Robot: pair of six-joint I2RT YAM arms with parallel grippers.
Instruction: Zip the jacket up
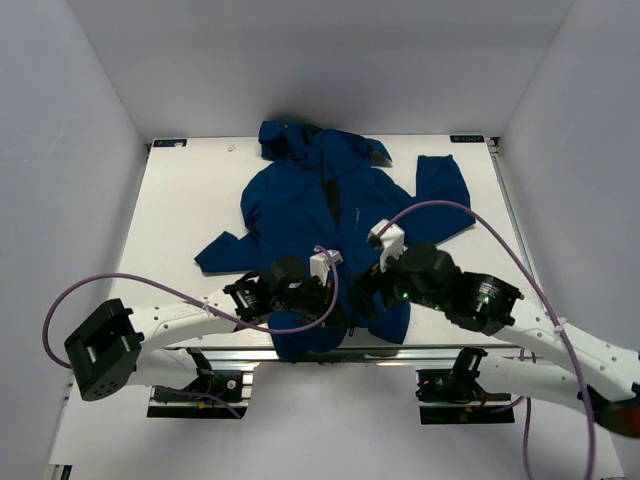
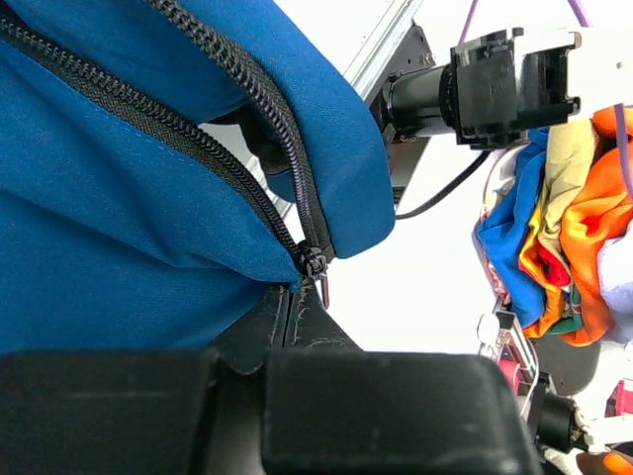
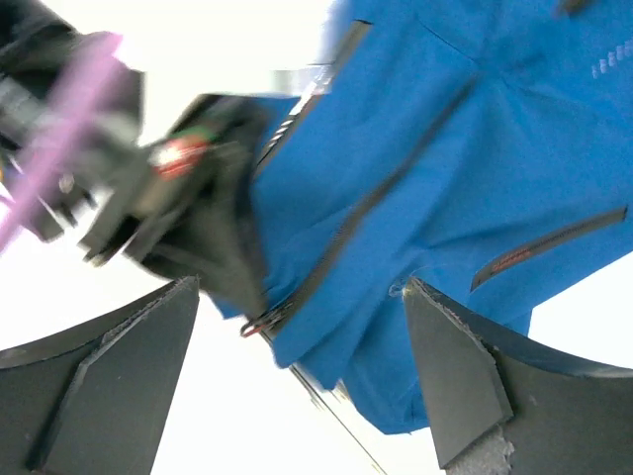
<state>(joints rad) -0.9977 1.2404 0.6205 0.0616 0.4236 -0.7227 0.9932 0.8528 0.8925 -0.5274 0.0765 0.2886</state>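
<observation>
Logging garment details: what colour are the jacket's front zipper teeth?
Black zipper teeth on the blue jacket; clearest in left wrist view.

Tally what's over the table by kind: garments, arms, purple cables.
Garments: 1, the jacket
Arms: 2, left arm and right arm
Purple cables: 2, left cable and right cable
Total: 5

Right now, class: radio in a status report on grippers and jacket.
Left gripper shut on jacket hem. Right gripper open, facing zipper slider. Zipper open, slider at hem. No obstruction seen.
</observation>
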